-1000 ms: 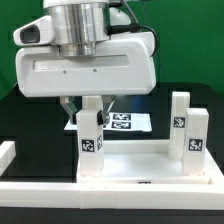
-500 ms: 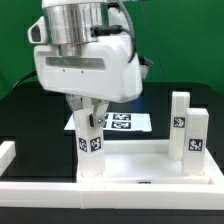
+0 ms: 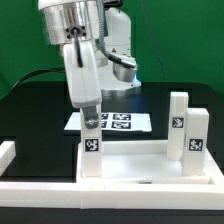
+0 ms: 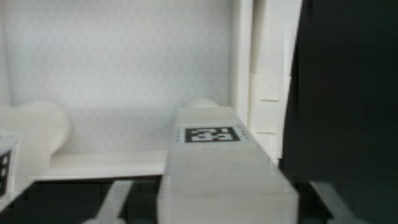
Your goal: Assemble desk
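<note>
- Desk top (image 3: pixel 150 172) — a large white plastic rectangular tray with a raised rim — lies on the black table (image 3: pixel 30 110) at the front of the exterior view, a separate low white wall running across the view in front of it.
- At the exterior view's far left, a low white wall (image 3: pixel 7 152) stands at the table's edge.
- Left of centre, a small white block leg (image 3: pixel 92 140) stands upright at the tray's corner, a black-and-white square tag on its facing side.
- The robot's gripper (image 3: pixel 90 118) comes down on the top of this leg from above — its jaws are closed narrowly on the leg, one finger on each side; the wrist view shows the same leg (image 4: pixel 217 165) between two dark fingers, with its tag facing up.
- Behind the leg, the thin flat white marker board (image 3: pixel 125 122) lies on the table, partly hidden by the leg and the arm.
- At the exterior view's right, two more white tagged legs (image 3: pixel 185 130) stand upright side by side at the tray's other corner, well apart from the held one.
</note>
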